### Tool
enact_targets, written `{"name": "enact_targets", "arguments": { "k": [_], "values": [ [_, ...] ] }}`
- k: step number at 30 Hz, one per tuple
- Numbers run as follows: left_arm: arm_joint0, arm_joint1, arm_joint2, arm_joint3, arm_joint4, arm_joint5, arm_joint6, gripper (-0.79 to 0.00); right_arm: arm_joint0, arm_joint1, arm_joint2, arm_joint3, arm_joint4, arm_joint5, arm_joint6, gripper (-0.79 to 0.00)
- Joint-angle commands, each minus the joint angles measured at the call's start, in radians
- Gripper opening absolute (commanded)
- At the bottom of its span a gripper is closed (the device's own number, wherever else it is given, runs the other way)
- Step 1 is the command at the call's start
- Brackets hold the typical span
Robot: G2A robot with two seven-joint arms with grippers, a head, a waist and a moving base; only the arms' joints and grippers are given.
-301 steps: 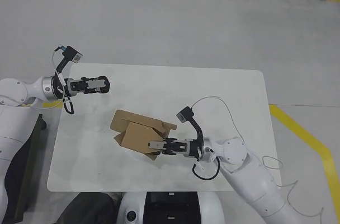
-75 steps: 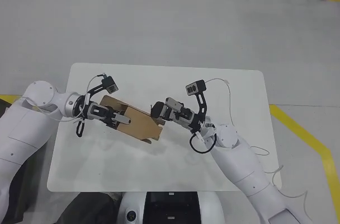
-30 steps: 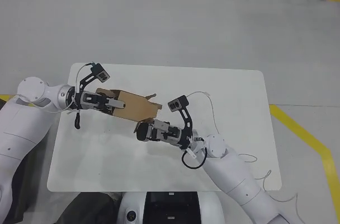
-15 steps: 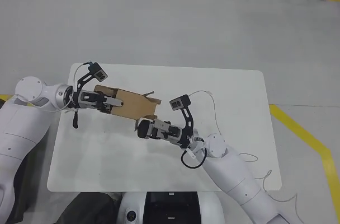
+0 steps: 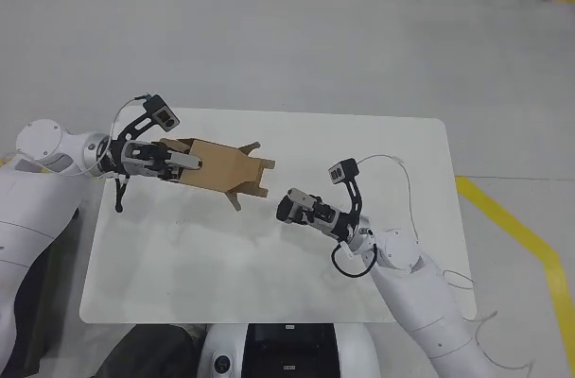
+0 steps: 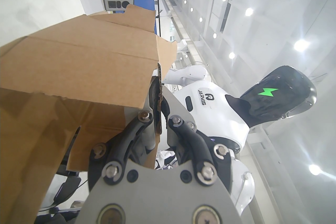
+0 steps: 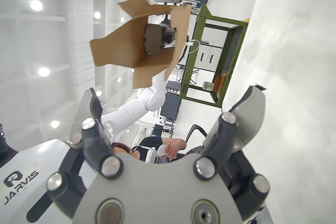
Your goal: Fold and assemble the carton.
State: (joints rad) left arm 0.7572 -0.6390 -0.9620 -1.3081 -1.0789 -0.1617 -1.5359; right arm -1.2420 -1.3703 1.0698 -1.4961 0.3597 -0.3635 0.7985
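- Low and right of centre in the top view, the right tool (image 5: 286, 206) hangs over the white surface (image 5: 392, 151) with its fingers spread wide and nothing between them. Its own wrist view shows the same wide gap (image 7: 173, 97).
- Half a second ago this tool sat against the lower edge of the carton. It has since drawn back toward the right of the frame and now stands apart from the cardboard.
- Up and to the left of it is the carton (image 5: 221, 166), a brown cardboard sleeve lying slantwise over the upper left part of the surface.
- Its loose flaps (image 5: 253, 180) splay outward at the end that faces the right tool, and that open end shows in the right wrist view (image 7: 126, 46).
- Since the frame half a second ago, the carton has shifted a little toward the upper left corner. Ten seconds ago it lay near the middle of the surface.
- Farthest back, at the carton's left end, the left tool (image 5: 185, 163) is clamped narrowly on a cardboard edge.
- Its wrist view shows that edge pinched between the two fingers (image 6: 159, 104), with the carton's wall (image 6: 78, 59) rising beside them.
- That hold is the same as in the frame a second ago. Ten seconds ago this tool hovered apart from the carton.
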Motion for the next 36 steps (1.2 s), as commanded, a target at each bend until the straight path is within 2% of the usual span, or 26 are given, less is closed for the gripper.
{"name": "enact_targets", "arguments": {
  "k": [1,6,12,24,36],
  "values": [
    [-0.007,0.005,0.015,-0.021,-0.003,0.003,0.000,-0.785,0.003,0.002,0.001,0.003,-0.023,0.010,-0.016,0.000],
    [-0.030,0.019,0.064,-0.071,-0.029,0.014,0.000,-0.785,-0.006,0.009,0.010,-0.007,-0.097,0.048,-0.044,0.000],
    [-0.076,0.025,0.132,-0.093,-0.072,0.020,0.000,-0.785,-0.033,0.019,0.025,-0.027,-0.115,0.070,-0.045,0.000],
    [-0.172,0.009,0.269,-0.082,-0.107,0.013,0.000,-0.785,-0.046,0.025,0.005,-0.061,-0.111,0.050,-0.026,0.000],
    [-0.231,-0.001,0.367,-0.067,-0.112,-0.002,0.000,-0.785,-0.028,0.025,-0.028,-0.064,-0.094,0.033,-0.019,0.000]
  ]
}}
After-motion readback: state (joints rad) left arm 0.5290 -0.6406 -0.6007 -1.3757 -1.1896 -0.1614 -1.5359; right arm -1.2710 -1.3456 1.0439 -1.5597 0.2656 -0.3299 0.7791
